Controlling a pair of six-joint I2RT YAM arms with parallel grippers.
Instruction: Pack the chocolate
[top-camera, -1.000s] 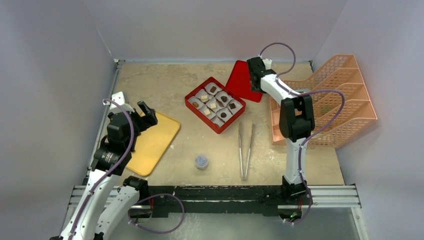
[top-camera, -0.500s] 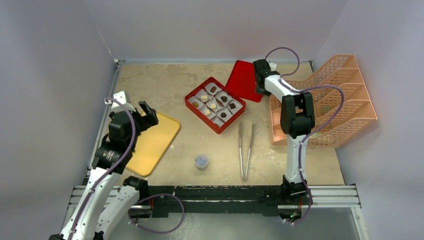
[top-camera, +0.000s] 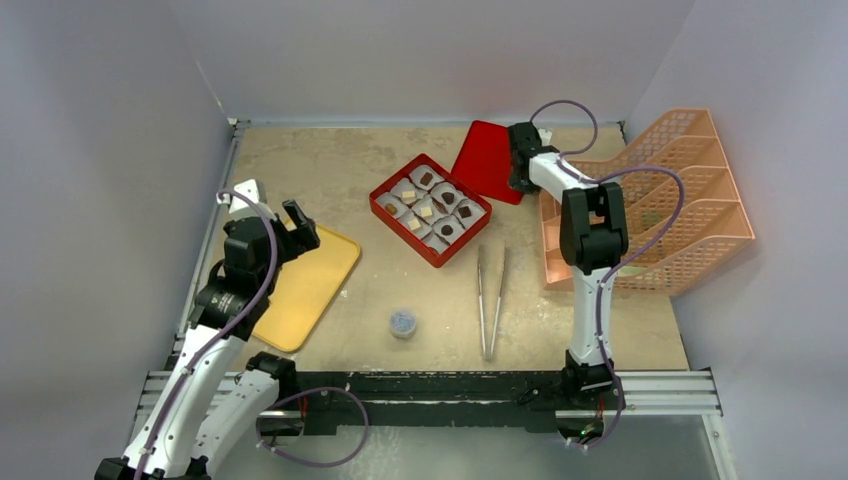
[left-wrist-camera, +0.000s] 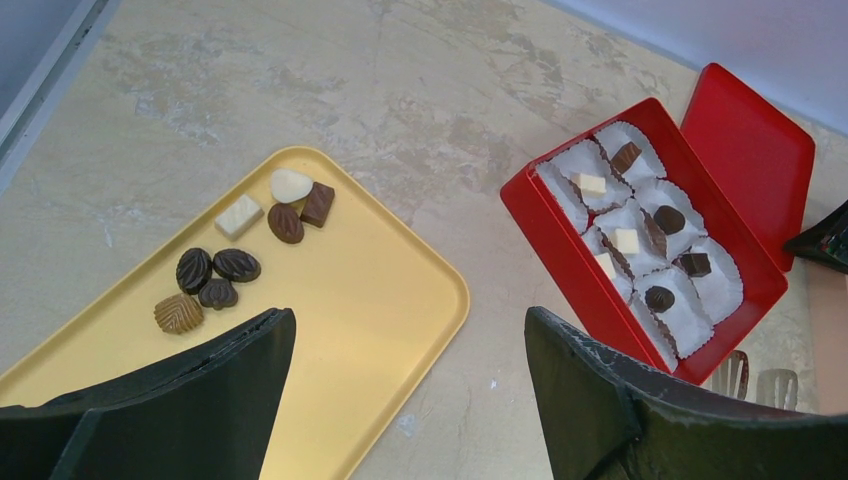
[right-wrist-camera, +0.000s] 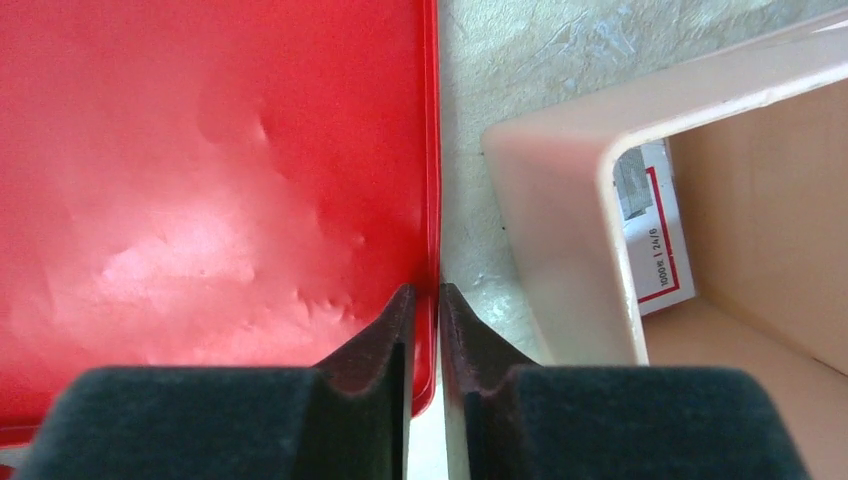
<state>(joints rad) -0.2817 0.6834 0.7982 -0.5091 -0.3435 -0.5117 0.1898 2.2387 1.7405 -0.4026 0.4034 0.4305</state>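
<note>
Nearest the arm bases, low in the overhead view, a small grey-blue cap (top-camera: 402, 323) and a pair of metal tweezers (top-camera: 490, 295) lie on the table (top-camera: 330, 165), apart from both arms.

To their left sits the yellow tray (top-camera: 318, 285). The left gripper (left-wrist-camera: 407, 318) hangs above it with its jaws spread wide and nothing between them. Its wrist view suggests why it is stationed there. The loose chocolates (left-wrist-camera: 235, 262) lie clustered at the left of that frame, on the tray's far end. They are mostly dark brown, with one tan and two cream-white, and none touches the fingers.

Farther back, at the centre of the overhead view, the red box (top-camera: 386, 208) stands open. It is lined with white paper cups (left-wrist-camera: 720, 290), and several already hold packed chocolates (left-wrist-camera: 668, 219). I judge the packing partly done, with the tray's pieces left to move.

Farthest away, at upper centre, the red lid (top-camera: 485, 160) lies flat just behind the box and just beside the orange rack (top-camera: 680, 210). The right gripper (right-wrist-camera: 425, 295) is down at the lid's right edge. In its wrist view the jaws are drawn almost together, with the lid's raised rim running between the pads (right-wrist-camera: 385, 340). It appears to have pinched the rim, presumably so the lid can be carried to the box.
</note>
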